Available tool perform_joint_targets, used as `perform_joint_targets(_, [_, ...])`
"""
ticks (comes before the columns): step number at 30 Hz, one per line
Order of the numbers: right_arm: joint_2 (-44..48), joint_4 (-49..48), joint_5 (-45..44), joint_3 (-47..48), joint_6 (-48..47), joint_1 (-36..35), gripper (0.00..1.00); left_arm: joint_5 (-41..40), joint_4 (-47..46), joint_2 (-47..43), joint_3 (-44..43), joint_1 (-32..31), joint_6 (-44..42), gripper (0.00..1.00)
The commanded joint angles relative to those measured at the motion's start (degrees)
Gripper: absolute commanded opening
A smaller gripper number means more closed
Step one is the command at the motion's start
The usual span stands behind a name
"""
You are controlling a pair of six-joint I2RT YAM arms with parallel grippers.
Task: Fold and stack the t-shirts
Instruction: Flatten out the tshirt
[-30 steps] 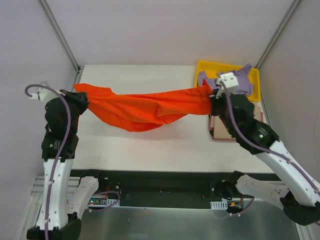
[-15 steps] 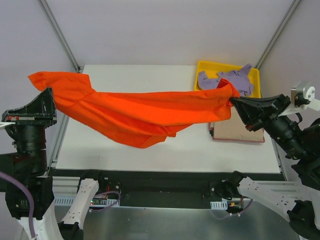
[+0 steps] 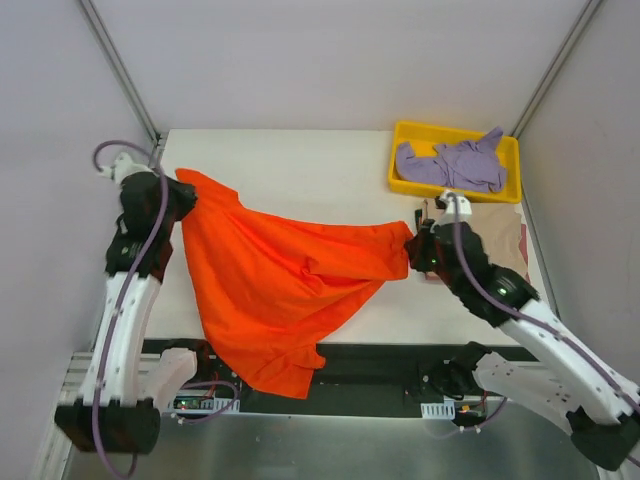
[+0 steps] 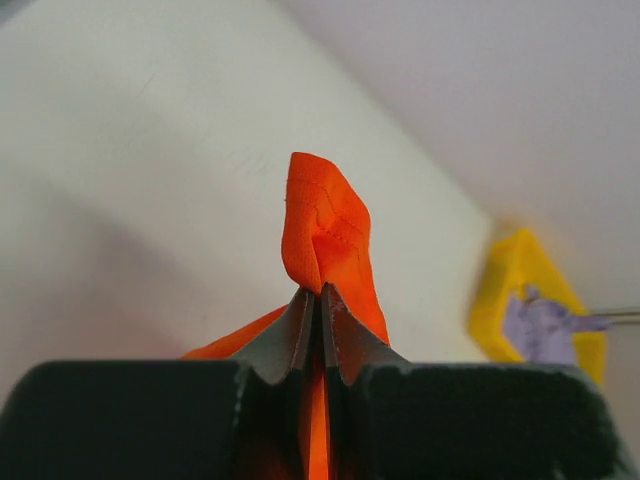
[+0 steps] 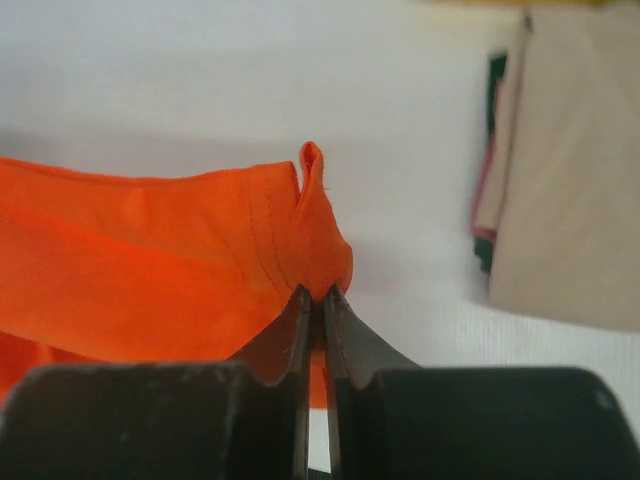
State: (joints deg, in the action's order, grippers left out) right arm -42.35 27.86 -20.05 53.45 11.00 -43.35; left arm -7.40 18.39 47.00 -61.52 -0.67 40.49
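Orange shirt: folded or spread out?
Spread, unfolded: the shirt, pinched by left end effector and right end effector, drapes over the table edge.

Bright orange tee (image 3: 275, 285) spread, rumpled, across table (image 3: 300, 160), hem over near edge; purple tee (image 3: 450, 163) crumpled in tray (image 3: 440, 128), far rt; tan tee (image 3: 505, 235) folded flat beside it.

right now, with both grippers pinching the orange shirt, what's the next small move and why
Probably pull both ends toward the far side of the table. The left gripper and right gripper each pinch an edge of the orange t-shirt, but its lower part hangs over the near edge, so it cannot lie flat.
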Motion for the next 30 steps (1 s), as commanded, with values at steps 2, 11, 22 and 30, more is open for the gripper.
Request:
perform_joint_targets(2, [-16.9, -3.7, -2.2, -6.6, 10.4, 8.4, 0.15, 1.8, -7.5, 15.6, 7.3, 0.2, -0.1, 0.00])
perform_joint_targets(11, [-37.6, -2.9, 7.0, 5.0, -1.4, 13.8, 0.73, 7.3, -10.7, 31.7, 8.1, 0.2, -2.6, 0.00])
perform_joint_targets(22, [-51.5, -3.8, 17.9, 12.7, -3.6, 14.2, 0.73, 9.3, -11.0, 34.5, 8.9, 0.2, -3.2, 0.00])
perform_joint_targets(30, [-58.7, -3.2, 15.4, 13.7, -4.3, 13.5, 0.68, 9.5, -11.0, 33.9, 9.8, 0.2, -3.1, 0.00])
